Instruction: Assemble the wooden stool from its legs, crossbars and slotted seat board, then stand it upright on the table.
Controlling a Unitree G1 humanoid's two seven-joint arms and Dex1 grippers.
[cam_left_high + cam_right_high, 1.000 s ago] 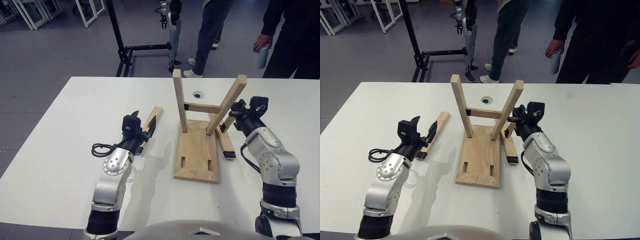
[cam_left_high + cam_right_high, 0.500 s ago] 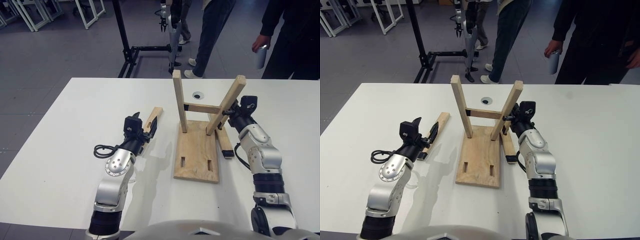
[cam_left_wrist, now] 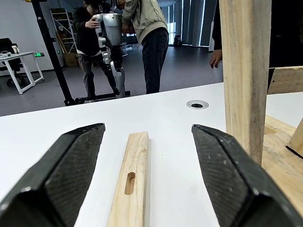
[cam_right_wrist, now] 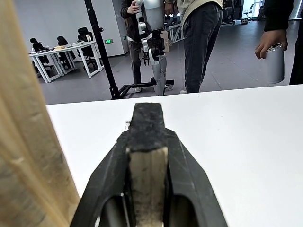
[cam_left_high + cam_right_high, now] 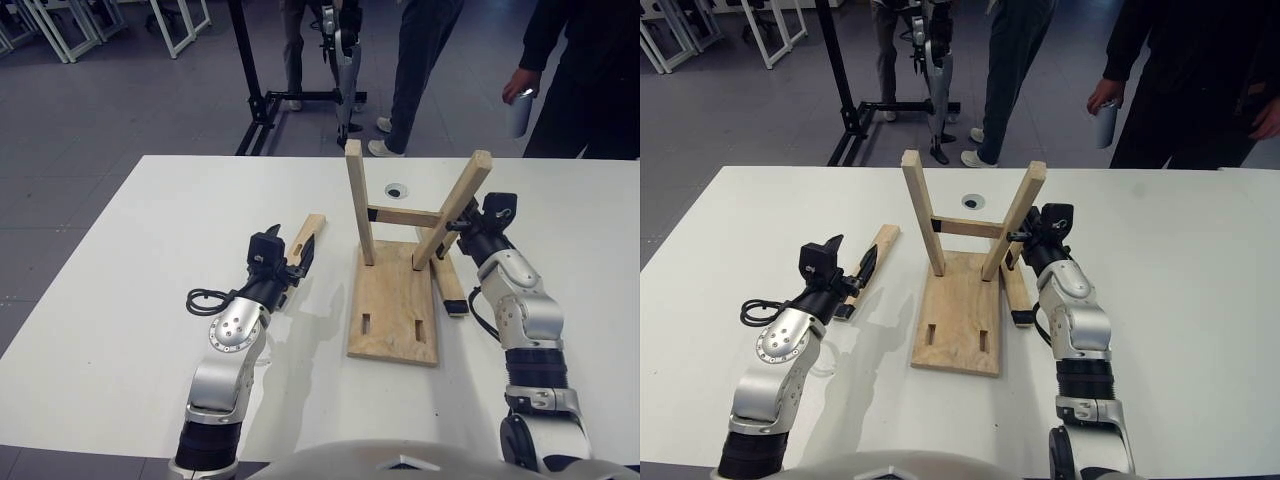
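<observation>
On the table (image 5: 120,300) we see one seat board (image 5: 392,310) lying flat, with two legs (image 5: 357,200) standing in it (one crossbar (image 5: 405,215) joins them) and two slots (image 5: 367,323) free. The left claw (image 3: 147,137) is wide open around one loose slotted leg (image 3: 130,189), not touching it. The right claw (image 5: 466,226) is clamped on one bar (image 4: 147,175) beside the right-hand leg.

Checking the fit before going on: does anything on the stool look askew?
Yes. The right leg leans outward from the seat board, while the left leg stands nearly upright, so the two, joined by the crossbar, splay apart at the top.
</observation>
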